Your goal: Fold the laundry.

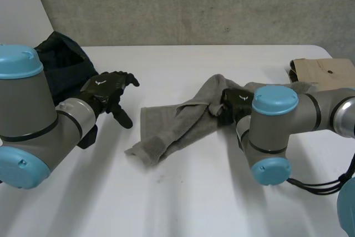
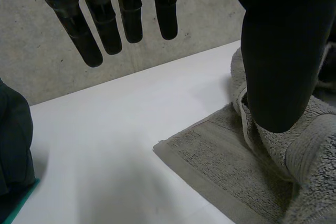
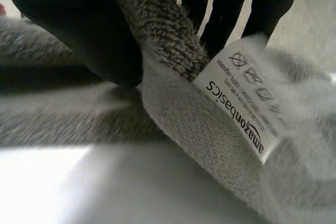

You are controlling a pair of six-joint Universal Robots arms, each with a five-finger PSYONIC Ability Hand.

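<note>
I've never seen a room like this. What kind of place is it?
Probably a robot lab, not a home: bare concrete wall, plain white table, and a robot's right hand pinching a grey towel.

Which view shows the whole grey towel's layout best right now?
Head view: the grey towel lies crumpled from its near corner to the right hand. Left wrist view gives one flat corner; right wrist view the fold pinched by that hand's fingers and its label.

A: Non-task stuff?
B: White table (image 1: 183,192), faint smudge near the front. Grey concrete wall (image 1: 194,4) right behind its far edge, pitted.
A: Else?
B: Teal edge (image 2: 20,201) of something flat on the table, rest hidden.
</note>
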